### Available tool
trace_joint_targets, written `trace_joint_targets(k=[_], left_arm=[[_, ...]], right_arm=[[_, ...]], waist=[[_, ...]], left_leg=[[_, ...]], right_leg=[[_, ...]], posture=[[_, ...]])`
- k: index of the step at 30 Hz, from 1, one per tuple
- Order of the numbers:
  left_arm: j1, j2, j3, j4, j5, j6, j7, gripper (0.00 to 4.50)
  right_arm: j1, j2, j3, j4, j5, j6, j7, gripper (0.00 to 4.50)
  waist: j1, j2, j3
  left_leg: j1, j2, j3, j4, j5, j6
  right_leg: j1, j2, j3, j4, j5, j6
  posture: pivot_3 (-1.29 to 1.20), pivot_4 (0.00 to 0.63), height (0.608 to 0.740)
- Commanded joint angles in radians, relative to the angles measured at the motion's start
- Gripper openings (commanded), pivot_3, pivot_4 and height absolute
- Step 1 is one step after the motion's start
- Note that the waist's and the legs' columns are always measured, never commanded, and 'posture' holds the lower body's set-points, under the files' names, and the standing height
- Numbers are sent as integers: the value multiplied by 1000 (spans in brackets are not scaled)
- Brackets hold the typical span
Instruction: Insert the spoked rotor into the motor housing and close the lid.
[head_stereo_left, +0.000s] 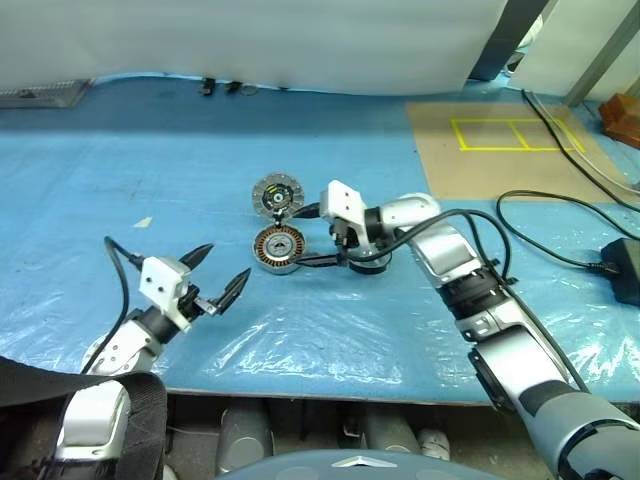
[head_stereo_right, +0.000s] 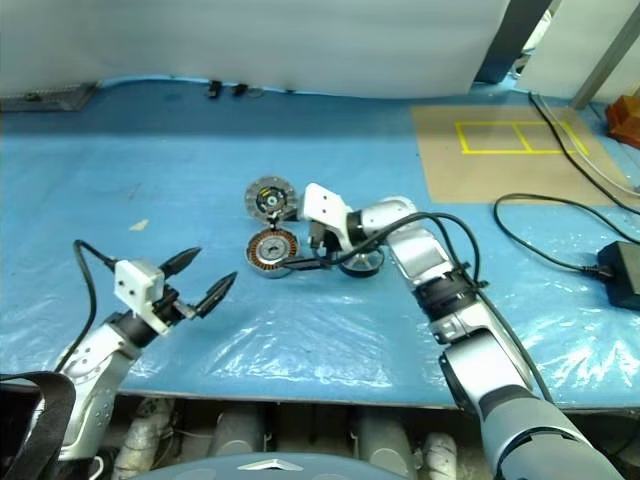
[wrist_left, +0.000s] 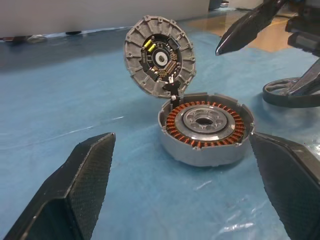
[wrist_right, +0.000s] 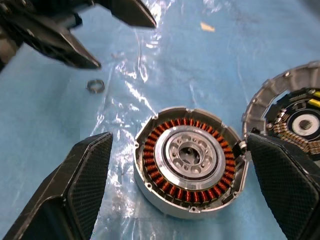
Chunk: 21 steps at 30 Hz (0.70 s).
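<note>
The motor housing (head_stereo_left: 279, 248), a silver can with copper windings, sits mid-table on the blue sheet. Its lid (head_stereo_left: 276, 195) stands tipped open at the far rim, ribbed face with yellow marks towards me. My right gripper (head_stereo_left: 300, 238) is open, one finger on each side of the housing (wrist_right: 190, 160), not touching it. The spoked rotor (head_stereo_right: 362, 262), a black ring, lies flat on the sheet under the right hand, just right of the housing. My left gripper (head_stereo_left: 218, 272) is open and empty, nearer the front and left of the housing (wrist_left: 205, 127), pointing at it.
A small metal ring (wrist_right: 95, 86) lies on the sheet between the left gripper and the housing. A cardboard sheet with a yellow taped rectangle (head_stereo_left: 500, 135) is at the back right, with black cables (head_stereo_left: 560, 230) and a black adapter (head_stereo_left: 625, 270) at the right. The table's front edge (head_stereo_left: 300, 385) is close.
</note>
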Motion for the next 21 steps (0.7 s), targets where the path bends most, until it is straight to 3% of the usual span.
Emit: trace_joint_targets(k=[1, 6, 19, 21], left_arm=[[21, 17, 43, -100, -36, 19, 10, 4500], [45, 2, 44, -156, -34, 42, 51, 4500], [134, -58, 15, -216, 16, 21, 124, 4500], [139, -61, 17, -212, 19, 13, 124, 4500]], right_arm=[[-44, 28, 47, 19, -27, -10, 41, 4481], [-80, 66, 115, 117, -115, -77, 34, 4481], [-155, 134, 150, 280, -205, -121, 69, 4481], [-162, 134, 160, 292, -227, -143, 69, 4112]], waist=[[2, 0, 0], [0, 0, 0], [-2, 1, 0], [-2, 1, 0]], left_leg=[[0, 0, 0, 0, 0, 0], [0, 0, 0, 0, 0, 0], [0, 1, 0, 1, 0, 0], [1, 1, 0, 1, 0, 0]], right_leg=[[0, 0, 0, 0, 0, 0], [0, 0, 0, 0, 0, 0], [0, 0, 0, 1, 0, 0], [0, 0, 0, 1, 0, 0]], posture=[[0, 150, 740], [0, 150, 740], [0, 150, 740], [0, 150, 740]])
